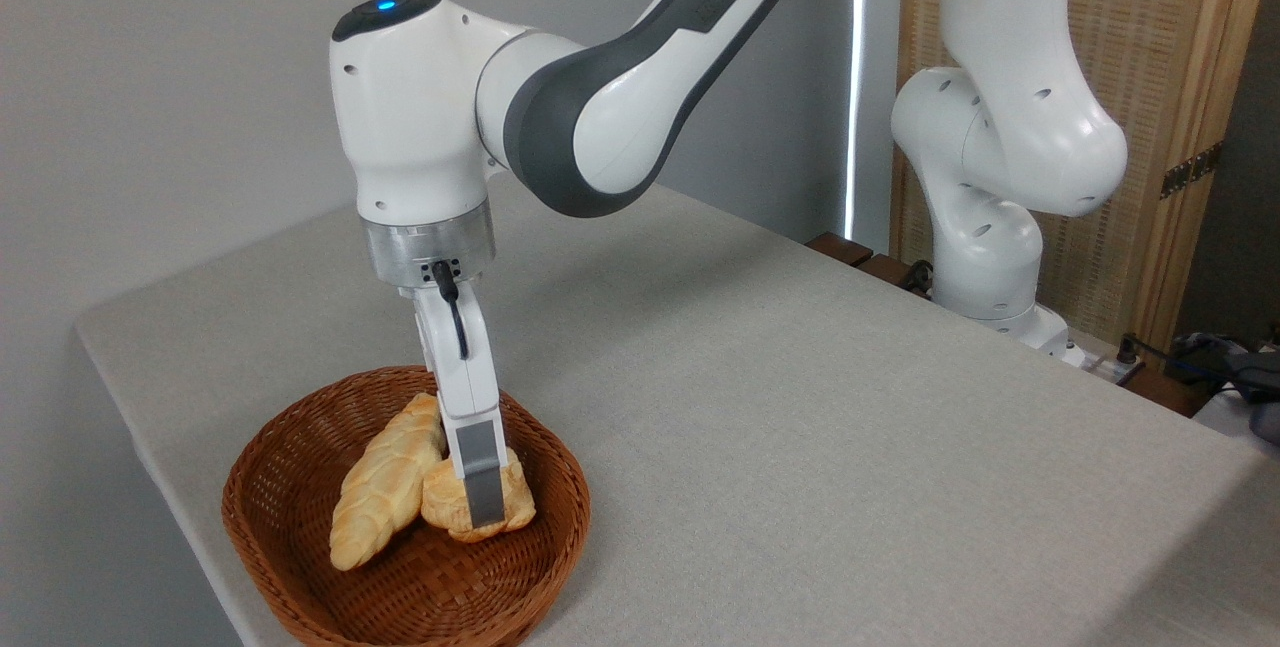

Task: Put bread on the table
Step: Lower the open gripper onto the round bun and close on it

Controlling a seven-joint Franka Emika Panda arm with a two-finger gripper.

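Grasp step: my gripper is open around the small golden-tan bun in the brown wicker basket. Next I close it and lift, carrying toward three o'clock onto the grey cloth table.

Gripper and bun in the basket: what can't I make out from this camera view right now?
- Gripper: the near finger hides the far one, so its closure on the bread is unclear.
- Bread: middle covered by that finger.
- Basket: bottom rim cut off by the frame edge.
- Braided loaf: underside hidden.
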